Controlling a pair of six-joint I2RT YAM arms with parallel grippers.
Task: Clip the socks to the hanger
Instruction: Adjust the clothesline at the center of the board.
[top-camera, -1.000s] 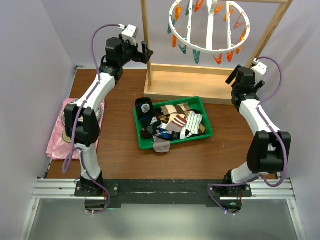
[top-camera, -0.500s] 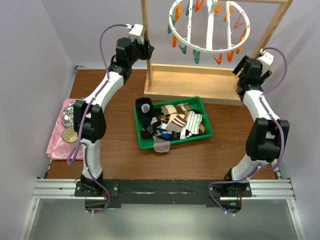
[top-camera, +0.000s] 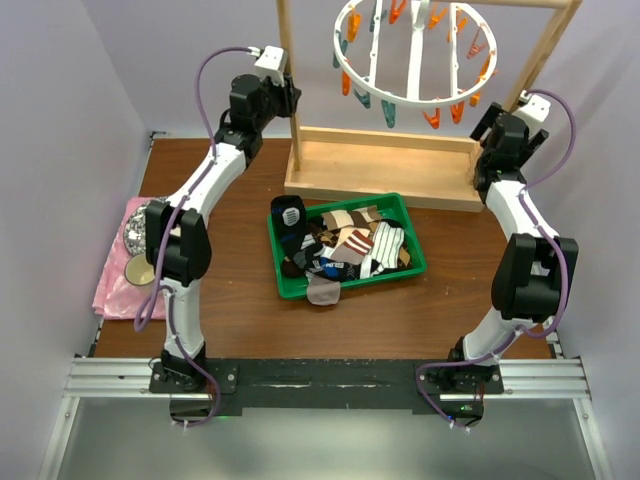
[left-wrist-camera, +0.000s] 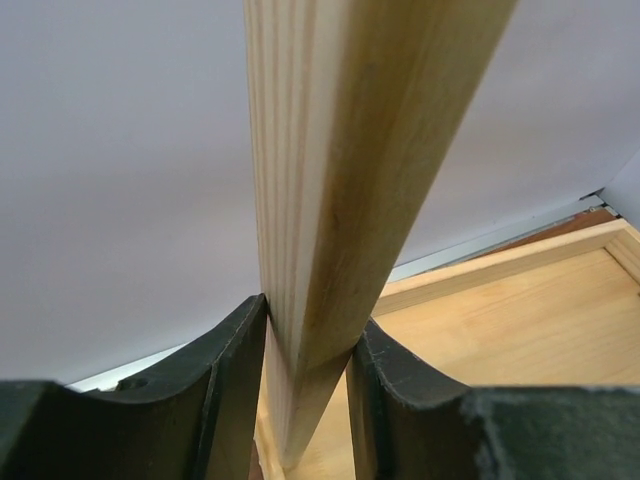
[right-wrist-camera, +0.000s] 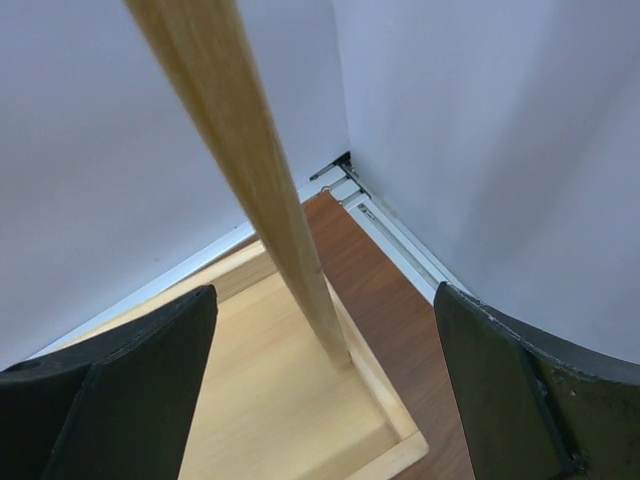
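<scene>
near to far: the socks (top-camera: 345, 245) lie heaped in a green tray (top-camera: 350, 286) at mid-table, none clipped yet. beyond, the left gripper (left-wrist-camera: 308, 352) is closed narrow on the left post (left-wrist-camera: 330, 200) of the wooden stand (top-camera: 380, 165), pinching it from both sides. the right gripper (right-wrist-camera: 325, 335) gapes wide around the right post (right-wrist-camera: 250, 160), touching neither side. the hanger (top-camera: 410, 100) hangs above, between the posts. advice: centre and close the right gripper squarely, then move both arms together so the hanger does not swing.

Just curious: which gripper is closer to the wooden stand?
Left. The left gripper clamps the left post of the wooden stand; the right gripper is spread wide around the right post, not touching.
</scene>
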